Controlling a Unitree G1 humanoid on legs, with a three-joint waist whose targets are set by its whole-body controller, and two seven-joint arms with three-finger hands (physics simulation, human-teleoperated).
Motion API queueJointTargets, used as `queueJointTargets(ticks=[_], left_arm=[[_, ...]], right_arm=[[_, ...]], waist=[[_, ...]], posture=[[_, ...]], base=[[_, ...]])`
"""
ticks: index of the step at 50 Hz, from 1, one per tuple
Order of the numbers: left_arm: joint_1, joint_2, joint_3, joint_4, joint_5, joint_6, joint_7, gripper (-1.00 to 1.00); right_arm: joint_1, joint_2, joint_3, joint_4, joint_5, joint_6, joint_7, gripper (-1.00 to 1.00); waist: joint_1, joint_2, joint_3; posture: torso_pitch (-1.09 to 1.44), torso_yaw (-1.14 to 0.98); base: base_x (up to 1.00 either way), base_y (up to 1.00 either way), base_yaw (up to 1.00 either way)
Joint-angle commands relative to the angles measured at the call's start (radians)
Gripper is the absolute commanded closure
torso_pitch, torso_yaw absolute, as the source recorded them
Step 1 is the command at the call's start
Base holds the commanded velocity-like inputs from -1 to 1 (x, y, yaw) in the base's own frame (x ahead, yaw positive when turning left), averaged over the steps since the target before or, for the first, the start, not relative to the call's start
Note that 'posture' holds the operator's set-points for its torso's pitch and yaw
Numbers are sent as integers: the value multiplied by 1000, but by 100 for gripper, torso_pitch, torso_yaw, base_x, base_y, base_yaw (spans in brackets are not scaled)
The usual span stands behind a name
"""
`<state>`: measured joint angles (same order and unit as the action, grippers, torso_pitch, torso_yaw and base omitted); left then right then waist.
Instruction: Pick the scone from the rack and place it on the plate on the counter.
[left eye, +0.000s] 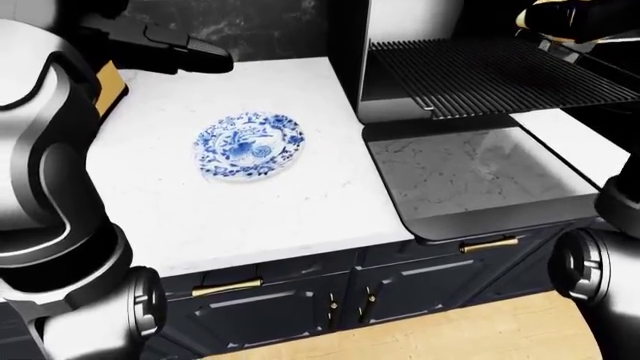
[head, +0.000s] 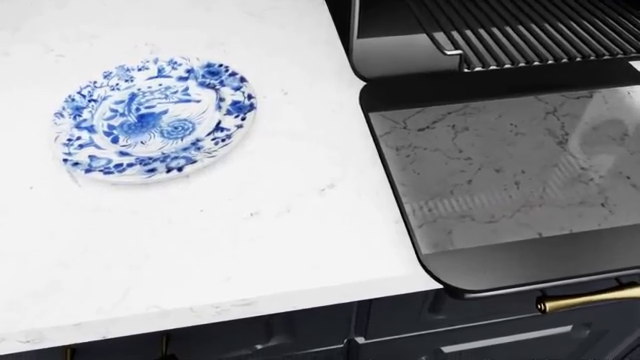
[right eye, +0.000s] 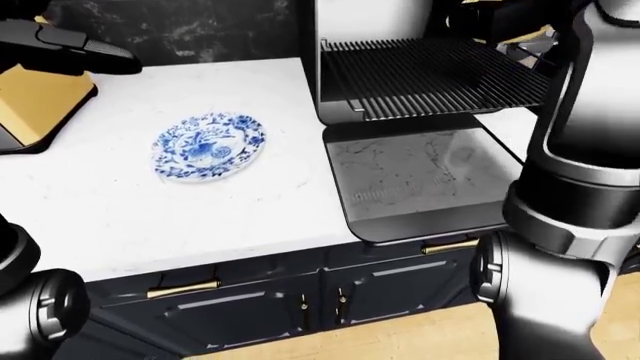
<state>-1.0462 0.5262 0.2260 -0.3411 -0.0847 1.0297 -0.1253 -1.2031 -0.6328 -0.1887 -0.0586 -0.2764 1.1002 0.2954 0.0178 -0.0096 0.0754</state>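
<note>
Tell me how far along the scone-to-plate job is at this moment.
Early stage. Nothing delivered: the plate sits bare on the white counter. In hand: the right hand is up at the far end of the pulled-out rack at the left-eye view's top right, beside something golden that may be the scone; whether it is gripped cannot be told. The left hand hovers above the counter. Left: lifting, carrying over, placing.
</note>
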Motion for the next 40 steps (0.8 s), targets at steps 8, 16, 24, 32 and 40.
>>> queueJointTargets(ticks=[8,16,24,32,40], left_arm=[[-41,16,15,-20,-17,-16,18,-100],[-39,12,26,-18,-43,1,37,-100],[-23,28,28,-41,-60,12,44,-100],[-17,37,35,-55,-73,22,54,-100],[-13,44,36,-63,-82,26,59,-100]], right_arm=[[-125,-16,12,-235,35,238,91,100],[-198,18,8,-295,78,326,96,100],[-250,27,34,-264,109,312,88,100],[-316,96,63,-164,117,239,65,100],[-367,148,68,-96,130,185,51,100]], waist=[[-2,4,-25],[-4,12,-20],[7,19,-18],[26,26,-17],[56,29,-16]], posture=[[0,0],[0,1],[0,5],[0,10],[0,14]], base=[[0,0,0],[0,0,0],[0,0,0],[0,0,0],[0,0,0]])
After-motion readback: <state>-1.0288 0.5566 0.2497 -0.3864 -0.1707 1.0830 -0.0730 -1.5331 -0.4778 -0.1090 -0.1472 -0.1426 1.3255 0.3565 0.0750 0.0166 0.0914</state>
